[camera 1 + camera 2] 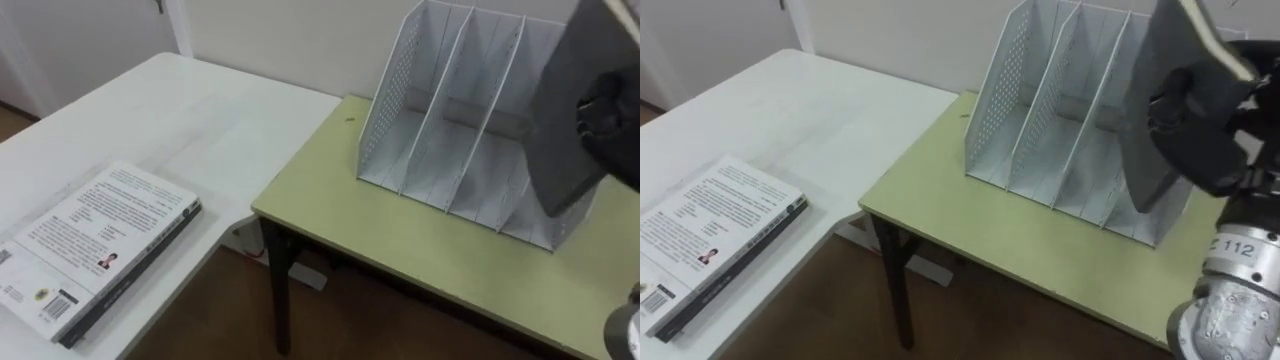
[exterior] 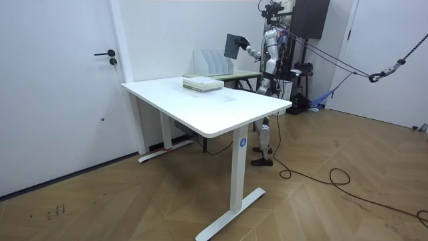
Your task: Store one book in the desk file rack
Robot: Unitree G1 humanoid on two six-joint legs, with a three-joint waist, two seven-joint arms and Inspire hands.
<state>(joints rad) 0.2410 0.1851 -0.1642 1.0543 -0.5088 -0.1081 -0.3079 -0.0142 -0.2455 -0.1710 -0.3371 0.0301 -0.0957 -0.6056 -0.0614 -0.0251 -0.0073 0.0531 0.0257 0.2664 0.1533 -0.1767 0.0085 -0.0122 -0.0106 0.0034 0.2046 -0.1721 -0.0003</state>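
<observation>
Right robot hand [image 1: 1200,130] clutches grey book [image 1: 1170,40] over file rack [image 1: 1040,120], beside green desk's [image 1: 1040,250] white table [image 1: 840,110].

so the book [image 1: 1152,120] is a thin dark grey one, flat side facing us, held upright with a bit of a lean in the right hand [image 1: 1200,130], up in front of the right end of the file rack [image 1: 995,100]. rack's white perforated metal with several upright slots open at the front, sitting on the pale green desk [image 1: 990,235] near its back edge
</observation>
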